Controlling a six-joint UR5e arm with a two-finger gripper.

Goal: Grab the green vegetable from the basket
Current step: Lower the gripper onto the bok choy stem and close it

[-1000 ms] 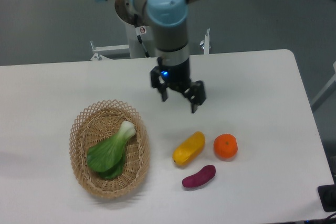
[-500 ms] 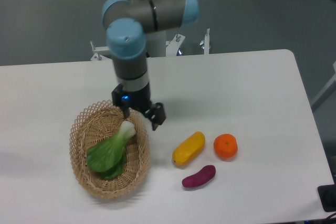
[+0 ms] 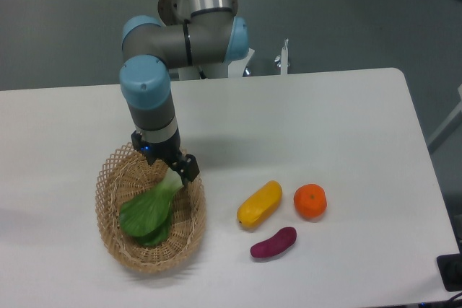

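The green vegetable (image 3: 148, 216) lies in the tan woven basket (image 3: 115, 239) at the left of the white table, its dark leaves toward the front and its pale stem end pointing up-right. My gripper (image 3: 168, 169) is low over the basket's back right part, right at the stem end. Its fingers stand on either side of the stem tip and look open around it. The tip of the stem is partly hidden by the fingers, so I cannot tell whether they touch it.
A yellow oblong vegetable (image 3: 260, 203), an orange (image 3: 310, 201) and a purple vegetable (image 3: 273, 243) lie on the table right of the basket. The arm's base stands behind the table's back edge (image 3: 216, 81).
The gripper has moved left and down from the table's middle to the basket and now sits at the vegetable's stem end. The vegetable has not moved.
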